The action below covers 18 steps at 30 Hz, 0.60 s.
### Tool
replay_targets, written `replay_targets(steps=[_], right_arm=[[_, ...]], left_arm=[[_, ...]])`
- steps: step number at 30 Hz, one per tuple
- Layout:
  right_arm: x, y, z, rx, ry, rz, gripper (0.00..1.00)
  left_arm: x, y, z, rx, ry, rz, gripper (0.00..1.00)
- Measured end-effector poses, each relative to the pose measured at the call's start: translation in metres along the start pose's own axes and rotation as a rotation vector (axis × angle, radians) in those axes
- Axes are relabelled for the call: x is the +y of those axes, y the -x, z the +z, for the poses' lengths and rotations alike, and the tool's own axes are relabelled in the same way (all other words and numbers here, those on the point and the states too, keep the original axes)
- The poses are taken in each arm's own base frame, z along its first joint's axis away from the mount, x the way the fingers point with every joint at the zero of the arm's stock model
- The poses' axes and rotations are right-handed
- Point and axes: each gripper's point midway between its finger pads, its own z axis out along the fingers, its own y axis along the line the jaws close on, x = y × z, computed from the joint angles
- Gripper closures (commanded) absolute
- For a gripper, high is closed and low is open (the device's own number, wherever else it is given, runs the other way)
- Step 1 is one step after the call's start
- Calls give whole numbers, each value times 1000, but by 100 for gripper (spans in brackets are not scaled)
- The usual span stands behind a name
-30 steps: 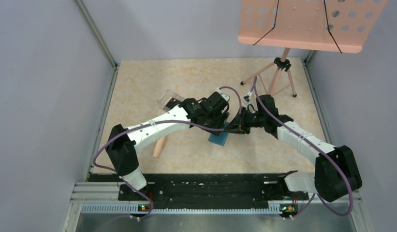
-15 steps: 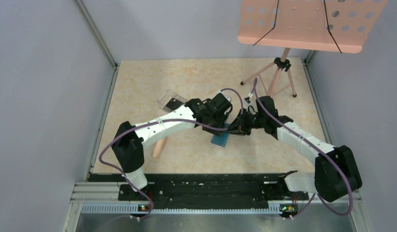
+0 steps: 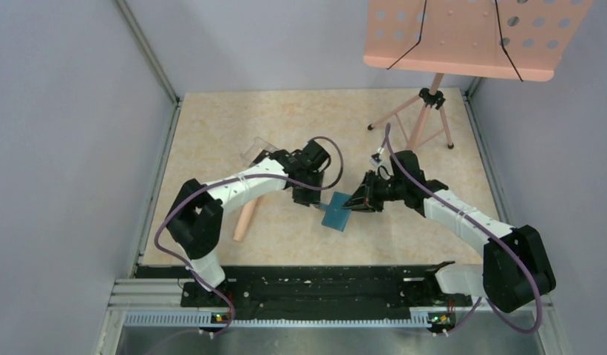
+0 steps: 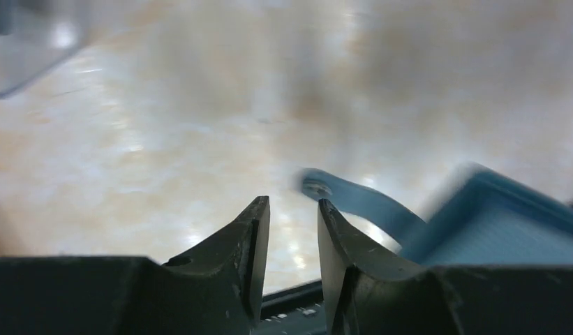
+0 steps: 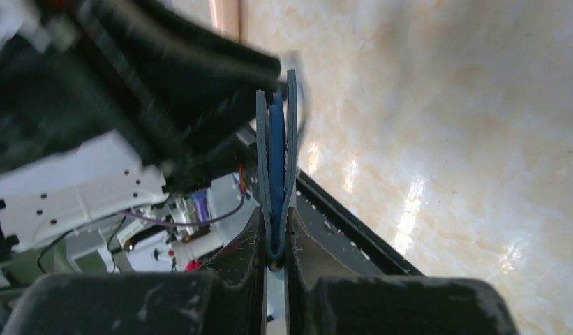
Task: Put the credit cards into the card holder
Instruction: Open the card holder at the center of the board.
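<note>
The card holder (image 3: 336, 215), a teal-blue wallet, hangs tilted just above the table with my right gripper (image 3: 354, 203) shut on its right edge. In the right wrist view I see it edge-on (image 5: 275, 146), flaps close together, pinched between my right gripper (image 5: 274, 213) jaws. My left gripper (image 3: 316, 205) is just left of it; in the left wrist view its jaws (image 4: 292, 204) stand a little apart with nothing between them. The holder's strap with the snap button (image 4: 317, 187) lies just beyond the right fingertip. No credit cards show in any view.
A clear plastic box (image 3: 254, 149) sits behind the left arm, partly covered by it. A wooden stick (image 3: 243, 222) lies at the left front. A tripod music stand (image 3: 428, 111) with an orange tray (image 3: 470, 37) stands at the back right.
My left gripper has moved down, close beside the card holder, and its jaws have narrowed. The right gripper has shifted slightly towards the front, still holding the holder.
</note>
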Motion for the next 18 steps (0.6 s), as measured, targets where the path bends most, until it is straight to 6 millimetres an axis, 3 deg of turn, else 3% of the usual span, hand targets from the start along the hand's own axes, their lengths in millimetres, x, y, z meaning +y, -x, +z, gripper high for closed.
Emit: replay_targets(steps=[4, 7, 13, 18], right_arm=[[8, -10, -3, 41, 34, -9, 100], [9, -12, -3, 56, 40, -10, 100], [8, -15, -4, 69, 41, -18, 100], [7, -17, -4, 74, 39, -26, 100]], left_arm=[[60, -9, 16, 44, 127, -112, 62], [79, -14, 16, 58, 162, -149, 56], [70, -2, -14, -3, 7, -201, 40], [52, 16, -47, -90, -223, -231, 39]])
